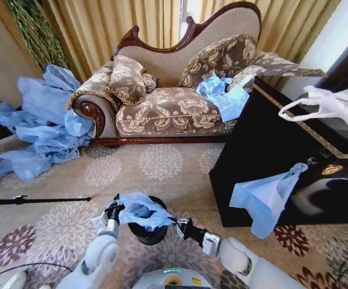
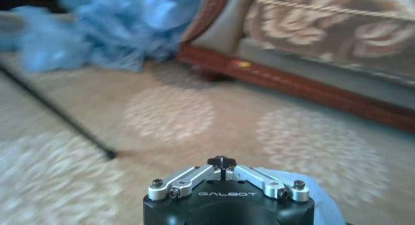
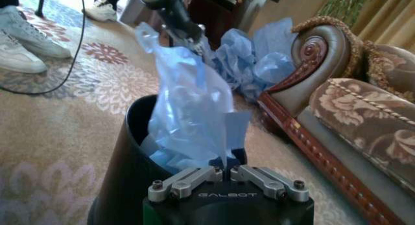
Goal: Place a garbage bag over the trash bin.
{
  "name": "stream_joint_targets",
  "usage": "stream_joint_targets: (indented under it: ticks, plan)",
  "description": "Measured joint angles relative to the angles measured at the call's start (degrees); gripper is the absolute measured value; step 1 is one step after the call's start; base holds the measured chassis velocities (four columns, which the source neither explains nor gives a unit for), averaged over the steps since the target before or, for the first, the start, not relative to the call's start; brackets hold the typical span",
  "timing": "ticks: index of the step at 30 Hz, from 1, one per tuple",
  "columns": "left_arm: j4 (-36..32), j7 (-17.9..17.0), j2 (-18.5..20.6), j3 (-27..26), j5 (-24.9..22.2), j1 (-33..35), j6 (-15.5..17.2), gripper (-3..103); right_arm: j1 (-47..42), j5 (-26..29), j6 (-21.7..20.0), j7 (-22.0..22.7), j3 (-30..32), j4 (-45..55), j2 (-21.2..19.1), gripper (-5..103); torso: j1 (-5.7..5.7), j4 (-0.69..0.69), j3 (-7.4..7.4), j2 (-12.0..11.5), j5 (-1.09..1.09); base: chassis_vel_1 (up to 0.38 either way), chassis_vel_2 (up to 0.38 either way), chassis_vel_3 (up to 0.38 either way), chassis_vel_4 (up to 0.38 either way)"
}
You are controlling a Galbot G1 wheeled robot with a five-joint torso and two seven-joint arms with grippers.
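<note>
Both pincers [image 1: 115, 208] [image 1: 175, 226] on garbage bag [image 1: 142, 212]

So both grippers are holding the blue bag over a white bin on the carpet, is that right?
Not quite: the bin is black, as the head view shows. The rest holds: the left gripper and right gripper hold the blue bag over it on the carpet.

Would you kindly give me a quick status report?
Left gripper and right gripper shut on light-blue film garbage bag, stretched above small black round trash bin. Bag not over rim yet. Nothing blocking.
</note>
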Motion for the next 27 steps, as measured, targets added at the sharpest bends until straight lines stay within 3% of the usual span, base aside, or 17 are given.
stream_joint_targets:
  ticks: [7,14,18,19,20,22,24,25,26,27]
  plan:
    - [-2.8,-5.9,2.2,-4.1,-4.1,-1.3,-0.2,0,-2.3,-1.3,0.0,0.6,4.0,1.3,0.8,0,0.00,-0.01,0.00,0.0,0.00,0.000,0.000,0.000,0.000]
    - [-5.1,-6.4,2.3,-4.8,-5.1,-0.2,-0.1,0,-2.5,-1.5,-0.3,1.0,4.7,1.1,1.3,0,0.00,0.00,0.00,0.0,0.00,0.000,0.000,0.000,0.000]
    - [-3.1,-6.1,0.5,-2.2,-3.9,0.2,-1.0,0,-3.6,-0.7,-0.9,3.9,4.7,0.6,2.3,0,0.00,0.01,0.01,0.0,-0.01,0.000,0.000,0.000,0.000]
    - [-2.4,-5.9,0.0,-1.4,-3.3,0.0,-1.3,0,-4.1,0.7,-1.7,5.4,5.0,0.7,2.6,-3,0.00,0.00,0.01,0.0,0.01,0.000,0.000,0.000,0.000]
    - [-1.5,-5.6,-0.7,-0.2,-2.6,-0.6,-1.6,0,-4.8,5.0,-3.5,8.3,5.8,1.7,2.7,2,0.00,-0.01,0.00,0.0,0.00,0.000,0.000,0.000,0.000]
    - [-1.2,-5.5,-0.9,0.2,-2.4,-0.8,-1.6,0,-4.9,7.2,-4.2,9.3,5.9,2.2,2.7,8,0.00,-0.02,0.00,0.0,-0.01,0.000,0.000,0.000,0.000]
    - [-0.5,-5.4,-1.1,1.1,-2.0,-1.6,-1.8,0,-5.0,20.6,-8.7,15.2,5.6,5.2,2.4,19,0.00,-0.01,0.00,0.0,-0.01,0.000,0.000,0.000,0.000]
    - [-0.4,-5.3,-1.1,1.2,-1.9,-1.7,-1.8,0,-5.0,25.4,-10.3,17.2,5.3,6.2,2.5,19,0.00,-0.01,0.01,0.0,-0.01,0.000,0.000,0.000,0.000]
    - [-0.4,-5.3,-1.1,1.2,-1.9,-1.7,-1.8,0,-5.0,25.4,-10.3,17.2,5.3,6.2,2.5,19,0.00,-0.01,0.01,0.0,-0.01,0.000,0.000,0.000,0.000]
    - [-0.3,-5.3,-1.2,1.3,-1.8,-1.8,-1.9,0,-4.8,31.5,-12.4,19.9,4.9,7.8,2.6,25,0.00,-0.01,0.01,0.0,-0.01,0.000,0.000,0.000,0.000]
